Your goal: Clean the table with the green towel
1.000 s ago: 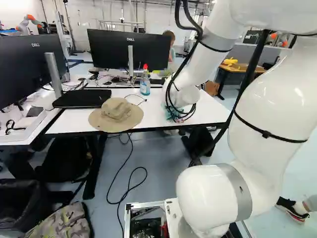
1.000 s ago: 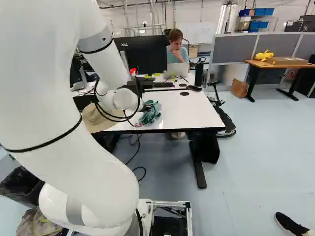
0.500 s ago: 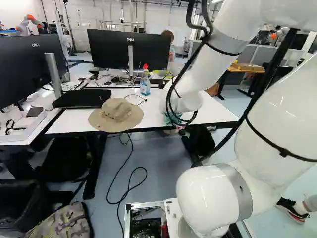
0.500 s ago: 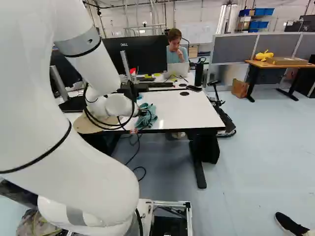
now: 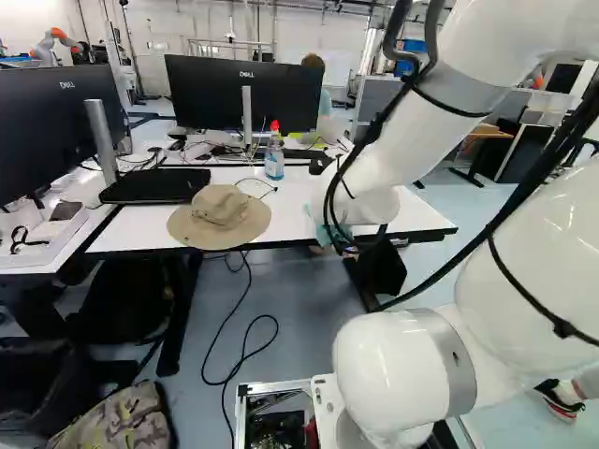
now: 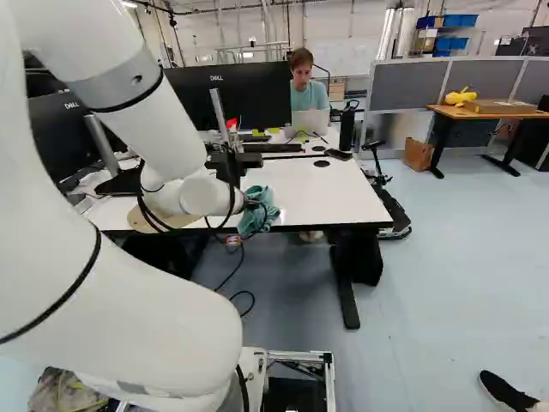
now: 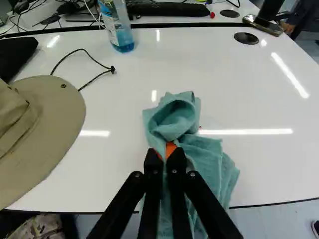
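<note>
In the right base view my gripper (image 6: 246, 204) is mostly hidden behind the wrist and cables, at the front edge of the white table (image 6: 317, 193). The green towel (image 6: 260, 211) hangs from it there, partly over the edge. Seen in the wrist view, the gripper (image 7: 166, 152) is shut on the green towel (image 7: 174, 117), a bunched fold pinched between its orange pads. Part of the cloth bulges ahead of the fingers, and the rest spreads beside and under them across the table's front edge.
A tan hat (image 5: 220, 217) lies near the table's front edge, beside the towel. Behind it are a spray bottle (image 5: 274, 155), a black laptop (image 5: 154, 185) and a thin black cable (image 7: 94, 74). Monitors (image 5: 245, 94) stand farther back. Another robot (image 5: 56, 42) is far off.
The arm has swung level, bringing the wrist and the held towel toward the table's front edge. The base, hat and bottle have stayed in place.
</note>
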`<state>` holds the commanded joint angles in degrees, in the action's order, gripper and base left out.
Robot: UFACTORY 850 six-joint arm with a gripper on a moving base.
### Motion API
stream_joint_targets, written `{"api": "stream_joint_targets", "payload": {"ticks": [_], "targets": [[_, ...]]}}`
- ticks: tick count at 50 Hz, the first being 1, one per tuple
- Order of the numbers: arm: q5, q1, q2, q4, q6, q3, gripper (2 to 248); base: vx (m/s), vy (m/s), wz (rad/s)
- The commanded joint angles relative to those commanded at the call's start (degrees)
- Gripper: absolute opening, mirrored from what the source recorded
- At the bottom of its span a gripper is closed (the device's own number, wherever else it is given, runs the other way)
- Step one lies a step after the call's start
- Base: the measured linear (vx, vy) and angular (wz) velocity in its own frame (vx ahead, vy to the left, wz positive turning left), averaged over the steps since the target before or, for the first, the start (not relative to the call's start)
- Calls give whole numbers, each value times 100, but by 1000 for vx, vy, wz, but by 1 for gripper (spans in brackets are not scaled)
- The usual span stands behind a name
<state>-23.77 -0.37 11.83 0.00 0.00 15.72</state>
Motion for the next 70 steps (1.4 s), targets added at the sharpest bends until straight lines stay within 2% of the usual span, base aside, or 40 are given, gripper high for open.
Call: {"api": "stream_joint_targets", "payload": {"ticks": [24,38,53,70], "targets": [[0,-576,-123,0,0,109,25,0,0,0],[0,-806,-453,0,0,413,25,0,0,0],[0,-779,-920,0,0,863,25,0,0,0],[0,-512,-1304,0,0,1252,25,0,0,0]]}}
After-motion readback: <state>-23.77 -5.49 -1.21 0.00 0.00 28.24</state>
